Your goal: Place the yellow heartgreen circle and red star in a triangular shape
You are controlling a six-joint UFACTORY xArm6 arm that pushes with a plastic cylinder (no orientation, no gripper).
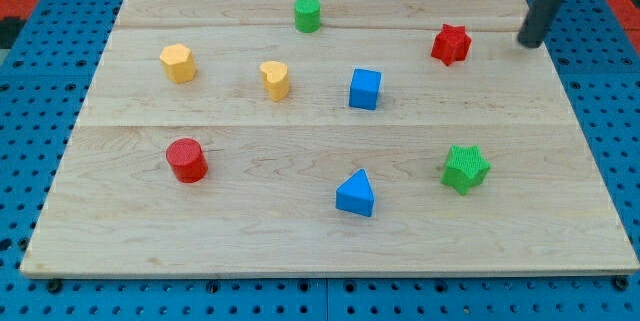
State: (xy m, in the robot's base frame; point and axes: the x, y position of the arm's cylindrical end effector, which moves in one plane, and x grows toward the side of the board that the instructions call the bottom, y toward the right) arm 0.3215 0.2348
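The yellow heart [275, 79] lies left of the board's middle, toward the view's top. The green circle [307, 14] stands near the top edge, up and right of the heart. The red star [451, 44] lies at the upper right. My tip [528, 44] rests on the board right of the red star, about a block's width away from it and touching no block. The dark rod rises from it toward the view's top right corner.
A yellow hexagon [177, 63] lies at the upper left, a blue cube [365, 89] near the middle, a red cylinder [187, 160] at the lower left, a blue triangle [355, 194] at the bottom middle, a green star [465, 168] at the lower right. The wooden board [560, 211] sits on blue pegboard.
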